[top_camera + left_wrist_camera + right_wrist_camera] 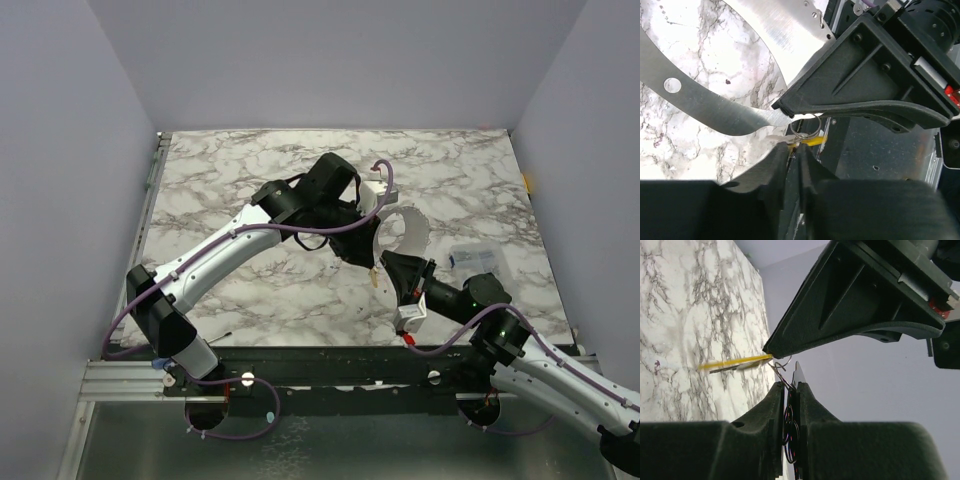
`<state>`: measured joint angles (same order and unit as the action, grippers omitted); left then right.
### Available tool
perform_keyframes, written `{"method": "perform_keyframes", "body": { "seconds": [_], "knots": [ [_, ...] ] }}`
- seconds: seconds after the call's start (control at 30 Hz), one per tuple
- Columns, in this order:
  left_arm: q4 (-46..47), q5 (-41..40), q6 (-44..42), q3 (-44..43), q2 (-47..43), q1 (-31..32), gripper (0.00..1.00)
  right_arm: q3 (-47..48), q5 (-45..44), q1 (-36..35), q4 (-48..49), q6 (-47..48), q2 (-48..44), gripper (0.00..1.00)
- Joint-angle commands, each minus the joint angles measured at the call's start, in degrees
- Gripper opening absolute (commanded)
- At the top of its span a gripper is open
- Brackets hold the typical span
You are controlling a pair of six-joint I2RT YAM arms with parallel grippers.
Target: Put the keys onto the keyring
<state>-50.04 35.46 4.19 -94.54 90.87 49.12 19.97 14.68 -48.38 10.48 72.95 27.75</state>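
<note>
Releasing one key [813, 141], left gripper [794, 152]; clamping one keyring [715, 107], right gripper [790, 388].

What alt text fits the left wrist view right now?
The left claw, at the bottom, releases a tiny yellow-headed key beside a small wire loop. The right claw reaches in from upper right, its tip gripping a flat grey metal ring over the marble table.

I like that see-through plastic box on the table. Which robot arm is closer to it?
Right. The right arm lies just beside the clear plastic box, on its near side. The left arm reaches in from the left, well away.
</note>
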Motion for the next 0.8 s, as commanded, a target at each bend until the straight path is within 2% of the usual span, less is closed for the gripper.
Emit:
{"method": "perform_keyframes", "body": {
  "seconds": [0.0,0.13,0.23,0.4,0.53,0.63,0.77],
  "knots": [
    [-1.48,-1.65,-0.69,0.86,-0.89,-0.12,0.29,0.62,0.6,-0.4,3.76,-0.52,-0.52,0.01],
    [-1.52,-2.63,-0.64,0.62,-1.24,-0.18,0.5,0.69,0.91,-0.4,3.69,-0.93,-0.67,0.01],
    [-1.61,-3.53,-0.69,0.17,-1.83,-0.44,0.79,0.9,1.76,-0.4,2.98,-1.85,-0.81,0.01],
    [-1.46,-4.93,-3.08,-0.75,-5.14,-0.99,0.87,1.5,1.57,-0.4,2.81,-2.87,0.07,0.01],
    [1.45,-12.8,-5.44,1.39,-9.92,-1.03,0.88,3.33,1.24,-0.4,0.56,-4.09,1.22,0.01],
    [6.82,-17.44,-6.81,6.61,-14.68,-1.05,0.87,6.41,2.2,-0.4,-3.35,-7.11,2.13,0.01],
    [20.2,-20.28,-8.23,20.22,-22.69,-0.96,0.87,10.99,3.72,-0.4,-6.13,-14.03,3.02,0.01]
  ]
}}
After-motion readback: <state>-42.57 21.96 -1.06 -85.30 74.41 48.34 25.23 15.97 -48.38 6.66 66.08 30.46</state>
